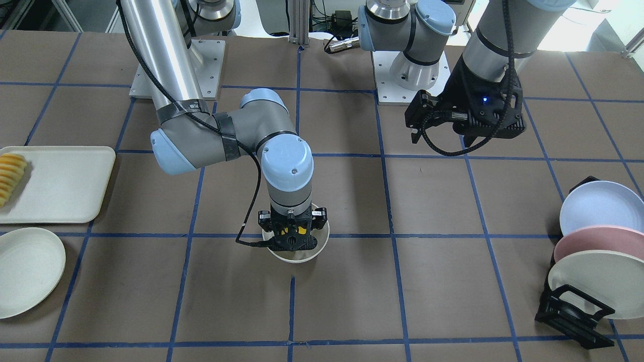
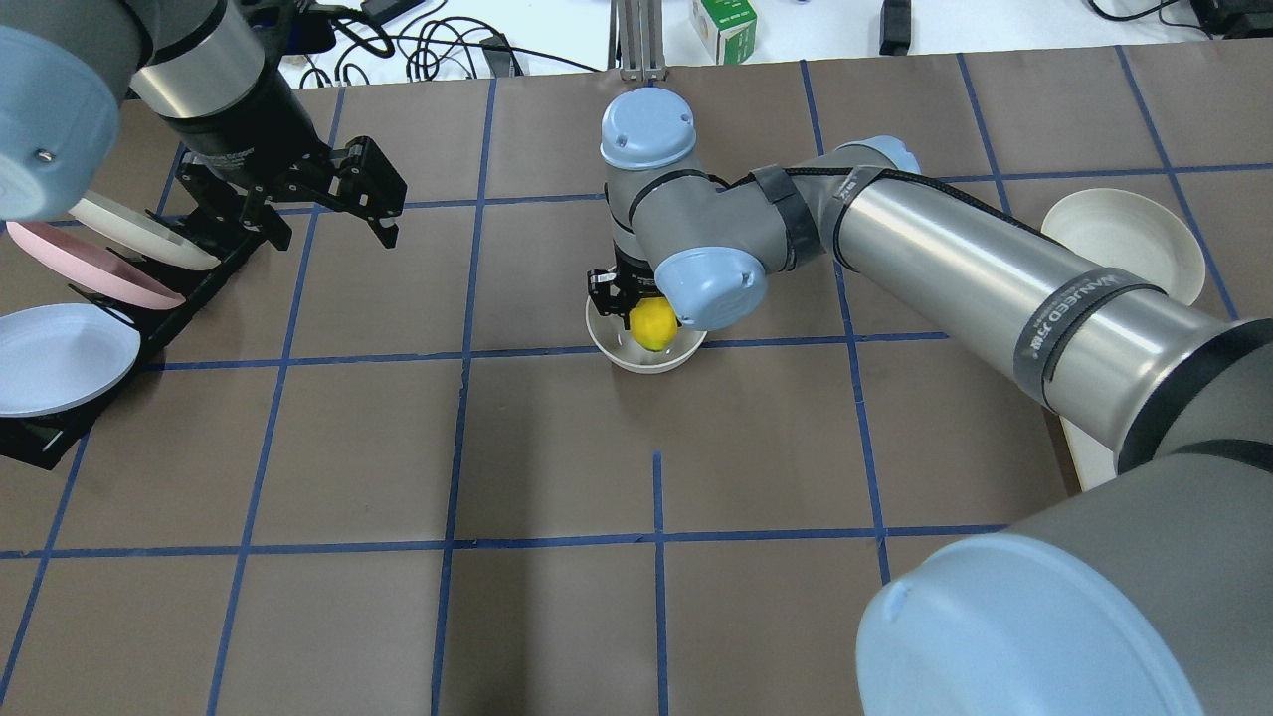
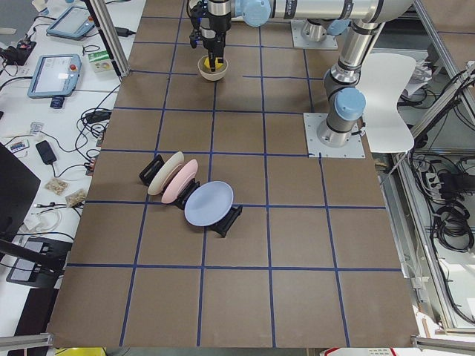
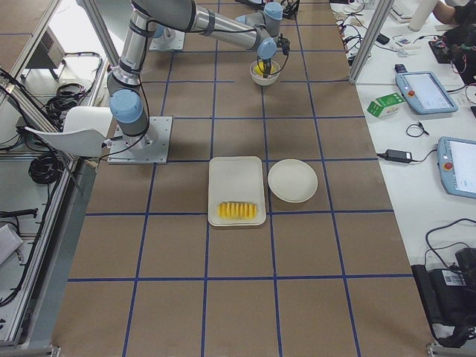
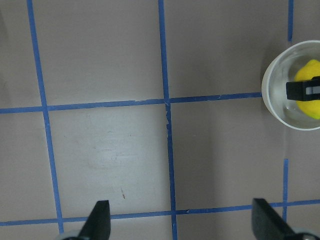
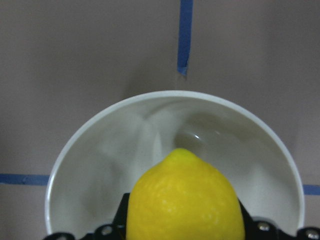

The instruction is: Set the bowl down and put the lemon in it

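Many blue lines (image 2: 398,355) grid the table (image 2: 557,447) under the bowl (image 2: 646,362).

Reaches straight down over the bowl (image 2: 615,348) with the right arm, wrist vertical, right gripper (image 1: 294,235) clamped on the lemon (image 2: 652,324). Hangs the left gripper (image 5: 180,205) well apart from the bowl, pointing down, jaws spread wide.

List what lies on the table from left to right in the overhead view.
Black rack of pastel plates → open left gripper → small off-white bowl, with the yellow lemon and right gripper over it → round cream plate.
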